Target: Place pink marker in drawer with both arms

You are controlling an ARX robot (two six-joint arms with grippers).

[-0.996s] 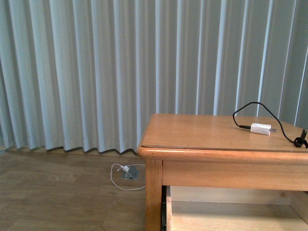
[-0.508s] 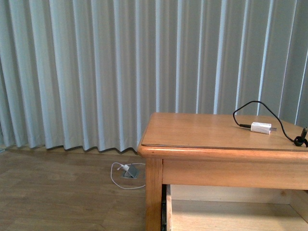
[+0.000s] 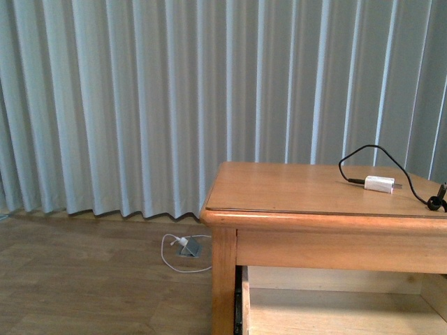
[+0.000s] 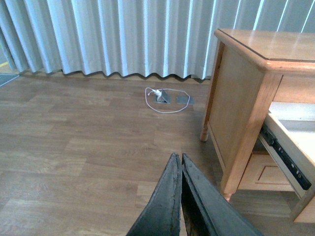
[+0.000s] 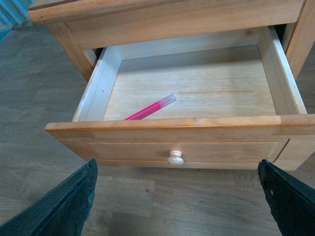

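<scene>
- drawer point(image 5: 187, 125) pulled out of the table point(image 3: 279, 188); round knob point(image 5: 175, 158) on its front panel
- pink marker point(image 5: 150, 108) lies slantwise on the drawer floor, near the front wall, its lower end hidden behind that wall
- right gripper point(image 5: 177, 164) released, fingers spread wide, in front of the drawer
- left gripper point(image 4: 177, 157) clenched, fingers pressed together, over the wooden floor beside the table
- white charger point(image 3: 379, 184) with black cable point(image 3: 363, 150) on the tabletop
</scene>
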